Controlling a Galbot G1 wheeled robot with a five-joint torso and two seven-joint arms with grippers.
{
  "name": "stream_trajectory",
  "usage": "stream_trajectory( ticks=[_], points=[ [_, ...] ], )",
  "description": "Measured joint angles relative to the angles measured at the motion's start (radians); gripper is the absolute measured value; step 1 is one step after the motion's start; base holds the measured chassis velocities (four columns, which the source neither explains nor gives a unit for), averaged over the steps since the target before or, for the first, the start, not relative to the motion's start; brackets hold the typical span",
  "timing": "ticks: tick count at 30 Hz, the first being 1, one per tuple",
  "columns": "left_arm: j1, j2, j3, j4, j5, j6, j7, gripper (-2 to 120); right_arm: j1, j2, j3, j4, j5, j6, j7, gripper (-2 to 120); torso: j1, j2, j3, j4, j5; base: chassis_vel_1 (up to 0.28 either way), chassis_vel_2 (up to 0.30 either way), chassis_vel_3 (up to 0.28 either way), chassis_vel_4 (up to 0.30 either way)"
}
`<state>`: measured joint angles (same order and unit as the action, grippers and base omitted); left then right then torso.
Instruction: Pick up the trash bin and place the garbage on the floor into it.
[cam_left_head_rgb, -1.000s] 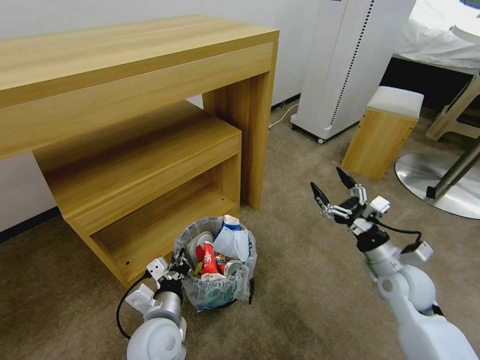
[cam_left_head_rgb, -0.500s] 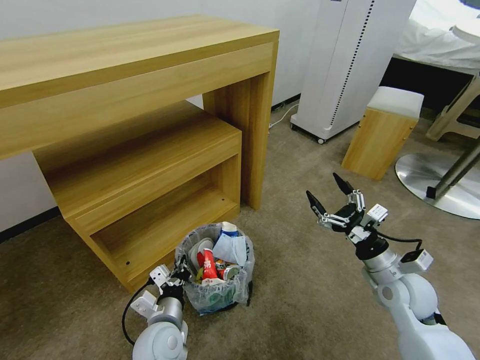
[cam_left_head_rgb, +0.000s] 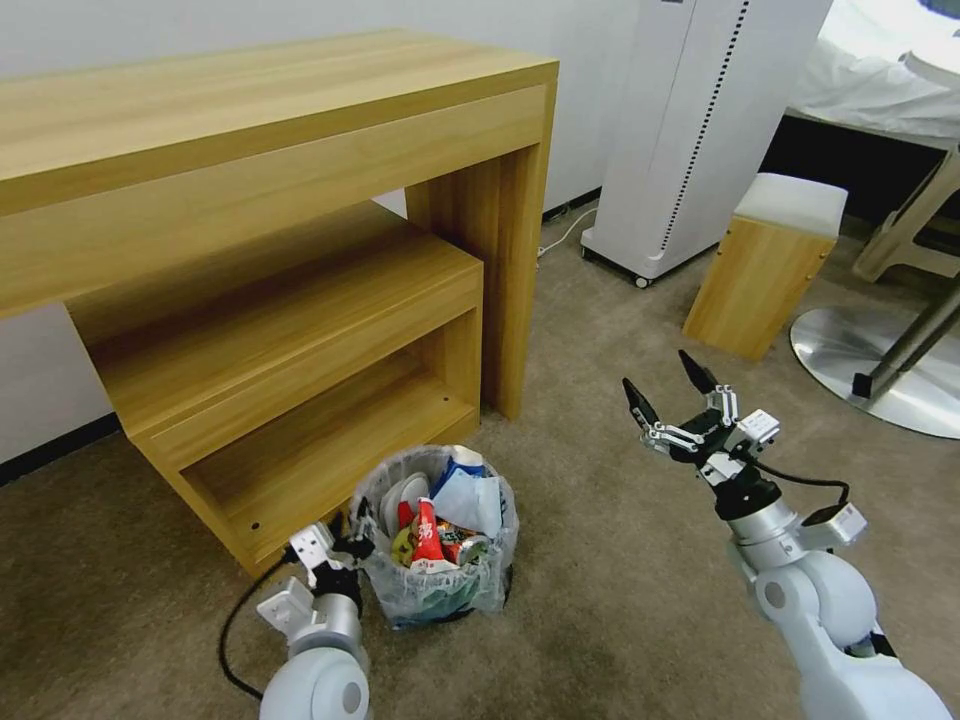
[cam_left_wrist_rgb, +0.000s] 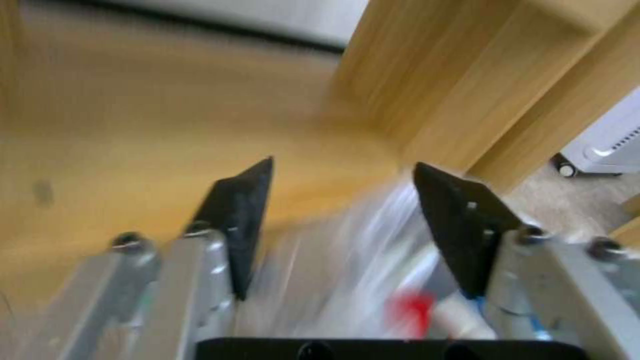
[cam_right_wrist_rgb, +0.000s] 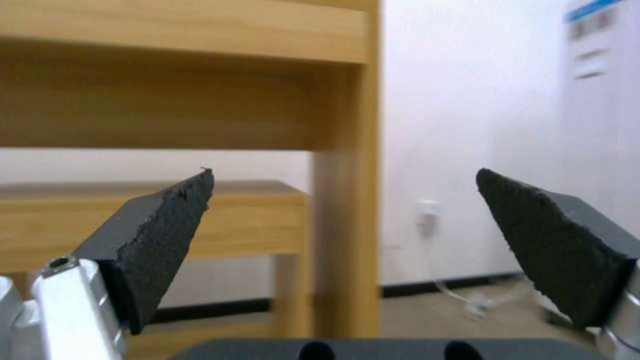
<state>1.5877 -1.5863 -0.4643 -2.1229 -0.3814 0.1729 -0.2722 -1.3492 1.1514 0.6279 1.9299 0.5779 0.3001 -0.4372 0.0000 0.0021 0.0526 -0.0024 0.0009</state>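
Trash bin (cam_left_head_rgb: 436, 590) full of garbage (cam_left_head_rgb: 437, 520), just beside left gripper (cam_left_head_rgb: 345, 535), fingers spread astride its rim, nothing clamped. Right gripper (cam_left_head_rgb: 668, 392) splayed wide, empty, well apart. No litter left on floor (cam_left_head_rgb: 620, 600); apparently near done.

text: none legible | red wrapper (cam_left_head_rgb: 424, 530): white marks, unreadable | labels: none

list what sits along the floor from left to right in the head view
left gripper → trash bin → right gripper → wooden stool → round metal base
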Motion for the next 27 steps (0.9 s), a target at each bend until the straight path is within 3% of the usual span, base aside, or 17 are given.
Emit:
stream_trajectory(
  ticks=[4,9,11,12,13,14,16,21,27],
  points=[
    [0.018,0.043,-0.011,-0.060,0.158,-0.032,0.074,80,-0.023,-0.001,0.004,0.010,-0.041,0.000,0.098,100,0.000,0.000,0.000,-0.0001,-0.0001,0.000,0.000,0.000,0.000],
    [0.023,0.070,-0.017,-0.068,0.241,-0.076,0.121,93,-0.045,0.001,0.007,0.014,-0.061,0.011,0.135,100,0.000,0.000,0.000,-0.0001,-0.0002,0.000,0.000,0.000,0.000],
    [0.026,0.085,-0.042,-0.062,0.358,-0.181,0.184,99,-0.069,0.002,0.015,0.035,-0.063,0.023,0.156,100,0.000,0.000,0.000,-0.0001,-0.0004,0.000,0.000,0.000,0.000],
    [0.026,0.085,-0.042,-0.062,0.358,-0.181,0.184,99,-0.069,0.002,0.015,0.035,-0.063,0.023,0.156,100,0.000,0.000,0.000,-0.0001,-0.0004,0.000,0.000,0.000,0.000],
    [0.026,0.089,-0.056,-0.062,0.407,-0.227,0.212,99,-0.079,0.003,0.018,0.042,-0.063,0.027,0.164,100,0.000,0.000,0.000,-0.0001,-0.0004,0.000,0.000,0.000,0.000],
    [0.029,0.097,-0.084,-0.071,0.498,-0.296,0.259,100,-0.098,0.005,0.025,0.059,-0.066,0.034,0.173,100,0.000,0.000,0.000,-0.0001,-0.0003,0.000,0.000,0.000,0.000],
    [0.033,0.111,-0.114,-0.104,0.565,-0.342,0.304,100,-0.124,0.012,0.037,0.074,-0.076,0.052,0.178,100,0.000,0.000,0.000,-0.0002,-0.0002,0.000,0.000,0.000,0.000],
    [0.034,0.131,-0.128,-0.149,0.558,-0.350,0.337,100,-0.146,0.024,0.051,0.077,-0.093,0.073,0.187,100,0.000,0.000,0.000,-0.0001,-0.0001,0.000,0.000,0.000,0.000],
    [0.029,0.159,-0.124,-0.184,0.429,-0.277,0.337,100,-0.148,0.031,0.072,0.079,-0.103,0.077,0.206,100,0.000,0.000,0.000,-0.0001,-0.0002,0.000,0.000,0.000,0.000]
  ],
)
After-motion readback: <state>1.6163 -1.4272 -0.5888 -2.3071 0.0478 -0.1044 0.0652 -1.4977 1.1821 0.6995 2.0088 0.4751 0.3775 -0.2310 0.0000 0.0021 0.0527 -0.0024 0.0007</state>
